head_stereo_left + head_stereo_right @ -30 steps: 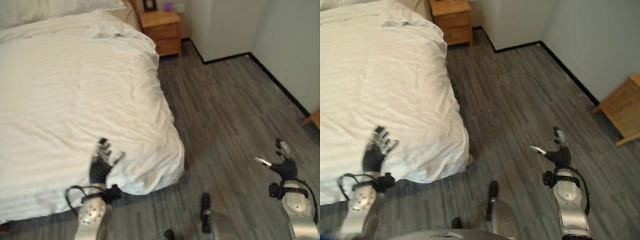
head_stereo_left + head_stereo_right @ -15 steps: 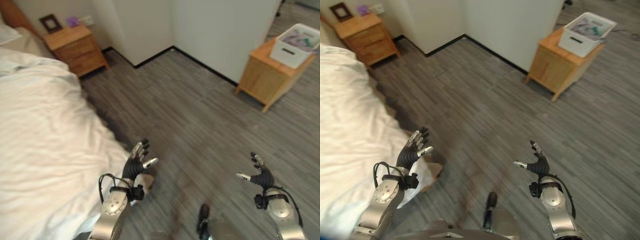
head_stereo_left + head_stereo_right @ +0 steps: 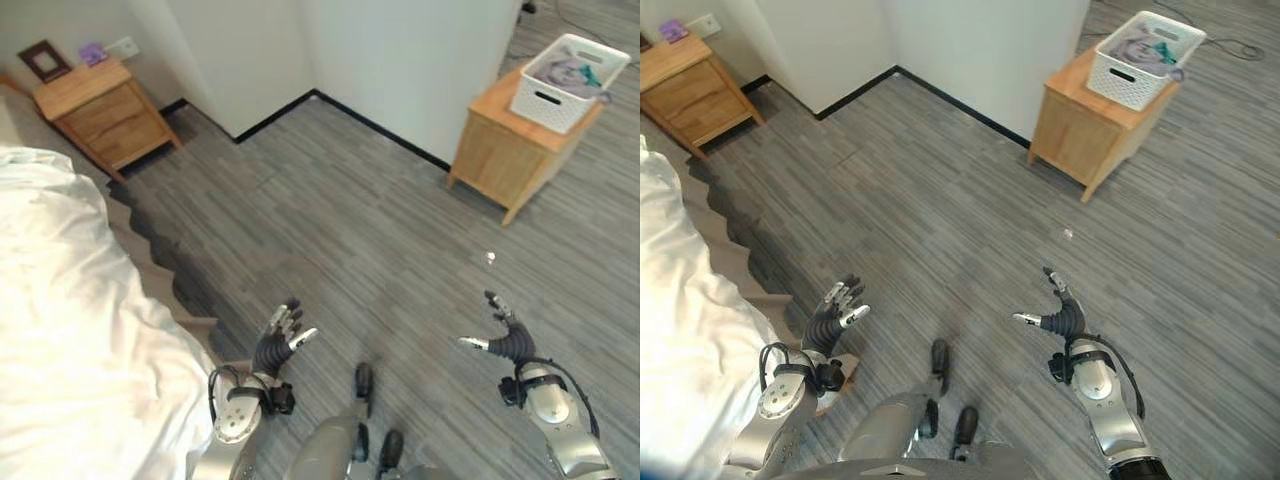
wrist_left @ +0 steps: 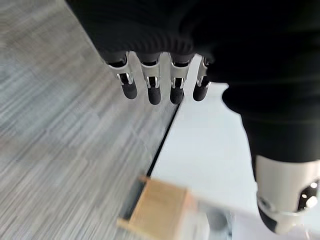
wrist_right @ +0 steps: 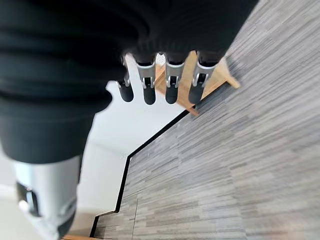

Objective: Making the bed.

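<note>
Fingers spread and empty on both the left hand [image 3: 277,343] and right hand [image 3: 508,340], hovering over the floor [image 3: 360,230] beside the white duvet [image 3: 70,340].

White cloth duvet [image 3: 70,330]; matt wood-grain floor [image 3: 370,230].

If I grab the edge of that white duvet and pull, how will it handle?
The white duvet probably behaves floppy: it lies in soft folds and drapes over the bed's edge. It looks puffy, so likely light but bulky, and a pull may bunch it rather than slide it flat. Both the left hand and right hand are open over the floor.
</note>
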Tool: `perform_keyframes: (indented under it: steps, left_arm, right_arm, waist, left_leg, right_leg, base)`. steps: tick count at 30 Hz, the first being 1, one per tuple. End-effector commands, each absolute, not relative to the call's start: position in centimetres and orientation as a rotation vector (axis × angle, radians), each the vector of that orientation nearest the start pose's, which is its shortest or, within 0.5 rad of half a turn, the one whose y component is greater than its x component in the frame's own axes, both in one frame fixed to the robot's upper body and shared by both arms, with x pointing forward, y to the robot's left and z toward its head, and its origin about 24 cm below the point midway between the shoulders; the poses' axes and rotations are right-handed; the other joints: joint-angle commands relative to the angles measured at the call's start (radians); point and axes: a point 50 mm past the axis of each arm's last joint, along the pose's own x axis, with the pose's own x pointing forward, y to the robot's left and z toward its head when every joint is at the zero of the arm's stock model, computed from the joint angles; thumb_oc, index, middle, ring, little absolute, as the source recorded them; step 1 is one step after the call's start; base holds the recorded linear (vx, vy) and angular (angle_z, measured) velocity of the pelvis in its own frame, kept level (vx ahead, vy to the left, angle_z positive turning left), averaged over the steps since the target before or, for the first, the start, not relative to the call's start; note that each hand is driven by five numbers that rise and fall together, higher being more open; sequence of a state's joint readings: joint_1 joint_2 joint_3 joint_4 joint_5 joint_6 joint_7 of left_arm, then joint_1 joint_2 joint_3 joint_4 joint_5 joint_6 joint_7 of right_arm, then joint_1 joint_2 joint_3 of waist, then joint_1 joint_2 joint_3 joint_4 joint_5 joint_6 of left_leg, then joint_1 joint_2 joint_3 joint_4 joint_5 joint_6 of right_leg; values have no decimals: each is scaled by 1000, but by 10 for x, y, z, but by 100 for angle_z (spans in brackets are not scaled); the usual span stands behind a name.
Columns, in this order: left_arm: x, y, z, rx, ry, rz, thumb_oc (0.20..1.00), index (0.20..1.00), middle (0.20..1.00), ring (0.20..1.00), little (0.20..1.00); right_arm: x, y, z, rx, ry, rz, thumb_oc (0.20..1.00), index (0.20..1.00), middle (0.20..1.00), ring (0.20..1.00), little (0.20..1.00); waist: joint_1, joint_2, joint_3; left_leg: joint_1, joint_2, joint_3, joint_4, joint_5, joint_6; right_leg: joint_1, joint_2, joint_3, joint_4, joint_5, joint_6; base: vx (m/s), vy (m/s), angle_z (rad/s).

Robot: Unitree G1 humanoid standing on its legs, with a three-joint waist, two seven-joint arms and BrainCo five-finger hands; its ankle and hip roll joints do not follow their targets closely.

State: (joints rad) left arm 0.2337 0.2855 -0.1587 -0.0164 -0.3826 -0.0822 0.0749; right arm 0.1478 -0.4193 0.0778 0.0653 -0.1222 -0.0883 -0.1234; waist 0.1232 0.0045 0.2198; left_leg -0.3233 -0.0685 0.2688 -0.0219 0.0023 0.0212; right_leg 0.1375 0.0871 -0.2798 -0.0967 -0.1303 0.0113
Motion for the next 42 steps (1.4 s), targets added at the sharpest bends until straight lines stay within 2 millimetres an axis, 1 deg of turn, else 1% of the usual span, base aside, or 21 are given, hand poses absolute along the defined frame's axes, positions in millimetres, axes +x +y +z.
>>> perform_keyframes:
  steps: [1, 2, 4, 7, 9, 10, 11, 13, 14, 15, 17, 20, 25, 26, 27, 28, 29, 30, 38, 39, 42]
  left_arm:
    - [202, 189, 23, -64, 61, 26, 1000, 1000, 1000, 1000, 1000]
    - [199, 191, 19, -67, 85, 40, 1000, 1000, 1000, 1000, 1000]
    - [199, 201, 20, -27, 99, 74, 1000, 1000, 1000, 1000, 1000]
    - [201, 209, 31, 40, 55, 103, 1000, 1000, 1000, 1000, 1000]
    - [205, 212, 36, 72, 29, 120, 1000, 1000, 1000, 1000, 1000]
    - [207, 214, 38, 78, 18, 129, 1000, 1000, 1000, 1000, 1000]
    - [212, 216, 44, 73, -12, 147, 1000, 1000, 1000, 1000, 1000]
    - [213, 217, 47, 65, -24, 152, 1000, 1000, 1000, 1000, 1000]
    - [214, 219, 47, 56, -24, 165, 1000, 1000, 1000, 1000, 1000]
    - [214, 220, 47, 51, -26, 166, 1000, 1000, 1000, 1000, 1000]
    - [216, 221, 44, 9, -12, 181, 1000, 1000, 1000, 1000, 1000]
    - [210, 227, 40, 3, 0, 214, 1000, 1000, 1000, 1000, 1000]
    - [197, 231, 25, -94, 56, 283, 1000, 1000, 1000, 1000, 1000]
    - [198, 228, 24, -117, 63, 278, 1000, 1000, 1000, 1000, 1000]
    - [205, 224, 25, -133, 61, 259, 1000, 1000, 1000, 1000, 1000]
    - [205, 224, 25, -133, 61, 259, 1000, 1000, 1000, 1000, 1000]
    - [200, 224, 19, -126, 89, 275, 1000, 1000, 1000, 1000, 1000]
    - [201, 222, 17, -124, 90, 274, 1000, 1000, 1000, 1000, 1000]
    - [202, 220, 24, -72, 70, 253, 1000, 1000, 1000, 1000, 1000]
    - [213, 226, -10, 62, 225, 241, 1000, 1000, 1000, 1000, 1000]
    - [217, 226, -2, 90, 188, 239, 1000, 1000, 1000, 1000, 1000]
  right_arm:
    - [220, -227, 48, -590, -48, -72, 1000, 1000, 1000, 1000, 1000]
    - [220, -225, 47, -596, -45, -69, 1000, 1000, 1000, 1000, 1000]
    - [219, -223, 45, -613, -36, -56, 1000, 1000, 1000, 1000, 1000]
    - [221, -223, 51, -644, -59, -54, 1000, 1000, 1000, 1000, 1000]
    - [224, -223, 55, -638, -82, -69, 1000, 1000, 1000, 1000, 1000]
    - [225, -225, 57, -633, -88, -83, 1000, 1000, 1000, 1000, 1000]
    - [229, -224, 64, -606, -119, -87, 1000, 1000, 1000, 1000, 1000]
    - [231, -223, 65, -593, -126, -84, 1000, 1000, 1000, 1000, 1000]
    - [234, -221, 67, -581, -132, -84, 1000, 1000, 1000, 1000, 1000]
    - [235, -221, 68, -574, -135, -86, 1000, 1000, 1000, 1000, 1000]
    - [236, -215, 62, -548, -110, -70, 1000, 1000, 1000, 1000, 1000]
    - [234, -212, 57, -562, -85, -44, 1000, 1000, 1000, 1000, 1000]
    - [228, -207, 36, -449, 10, -1, 1000, 1000, 1000, 1000, 1000]
    - [226, -213, 36, -454, 14, -26, 1000, 1000, 1000, 1000, 1000]
    - [227, -219, 40, -447, 2, -71, 1000, 1000, 1000, 1000, 1000]
    - [227, -219, 40, -447, 2, -71, 1000, 1000, 1000, 1000, 1000]
    - [223, -220, 32, -425, 36, -91, 1000, 1000, 1000, 1000, 1000]
    - [220, -219, 27, -422, 60, -89, 1000, 1000, 1000, 1000, 1000]
    - [214, -218, 13, -361, 128, -96, 1000, 1000, 1000, 1000, 1000]
    - [242, -215, -9, -303, 238, -117, 1000, 1000, 1000, 1000, 1000]
    - [247, -216, -5, -357, 219, -122, 1000, 1000, 1000, 1000, 1000]
  waist:
    - [27, -42, -74]
    - [36, -68, -83]
    - [39, -96, -72]
    - [20, -74, -49]
    - [7, -55, -35]
    - [-1, -48, -27]
    - [-16, -36, -9]
    - [-28, -30, -4]
    - [-45, -34, -7]
    - [-56, -37, -6]
    - [-96, -46, -16]
    - [-86, -45, -39]
    - [-81, -52, -39]
    - [-89, -49, -31]
    - [-119, -41, -28]
    - [-118, -41, -28]
    - [-135, -27, -49]
    - [-135, -24, -55]
    - [-158, -18, -91]
    - [-152, -23, -66]
    - [-148, -26, -76]
  left_leg:
    - [63, 28, -54, -65, 154, -1]
    - [85, 15, -58, -65, 137, 17]
    - [159, -19, -96, -65, 82, 59]
    - [226, -18, -161, -65, 46, 78]
    - [253, -5, -223, -65, 22, 75]
    - [268, 6, -256, -65, 16, 69]
    - [306, 28, -329, -65, 4, 46]
    - [316, 38, -364, -65, 3, 34]
    - [334, 42, -408, -65, -13, 20]
    - [349, 42, -435, -65, -19, 11]
    - [379, 44, -550, -65, -35, -5]
    - [390, 53, -586, -55, -55, -21]
    - [366, 43, -567, 86, -111, -39]
    - [332, 50, -483, 118, -106, -43]
    - [279, 80, -279, 90, -74, -35]
    - [279, 80, -279, 89, -74, -35]
    - [305, 110, -193, 35, -65, -41]
    - [317, 97, -239, 29, -61, -43]
    - [361, 121, -220, -65, -21, -56]
    - [320, 58, -219, 74, -72, -32]
    - [331, 41, -262, 55, -73, -28]
  right_leg:
    - [134, -159, 3, 33, -24, 118]
    - [119, -188, -9, 121, 11, 145]
    - [10, -263, 6, 463, 260, 238]
    - [-74, -274, 28, 654, 335, 225]
    - [-165, -279, 6, 715, 274, 192]
    - [-203, -282, -10, 710, 237, 178]
    - [-271, -267, -17, 604, 126, 136]
    - [-280, -250, -14, 540, 107, 122]
    - [-291, -209, 45, 388, 89, 112]
    - [-279, -191, 92, 303, 96, 117]
    - [-290, -139, 359, 144, 131, 123]
    - [-266, -174, 321, 103, 175, 128]
    - [-204, -194, 273, 73, 170, 109]
    - [-178, -211, 226, 61, 165, 107]
    - [-158, -228, 163, 44, 159, 109]
    - [-159, -228, 163, 44, 159, 109]
    - [-137, -224, 119, 37, 138, 108]
    - [-135, -230, 106, 47, 133, 106]
    - [-101, -225, 62, 50, 119, 102]
    - [-88, -161, 170, 61, 97, 65]
    - [-84, -163, 160, 63, 95, 67]
  base:
    - [357, 123, 45]
    - [465, 190, 43]
    - [533, 234, 28]
    - [396, 155, 55]
    - [399, 57, 149]
    - [499, -136, 216]
    - [366, -131, 162]
    - [322, -186, 153]
    - [417, -239, 186]
    - [495, -292, 192]
    - [498, -272, 188]
    - [296, -343, 181]
    - [142, -226, 68]
    - [-132, -115, 30]
    - [-132, -116, 41]
    - [-91, -107, 142]
    - [56, -27, 154]
    - [36, -72, 138]
    - [35, -12, 13]
    - [11, 7, 8]
    - [14, 46, -14]
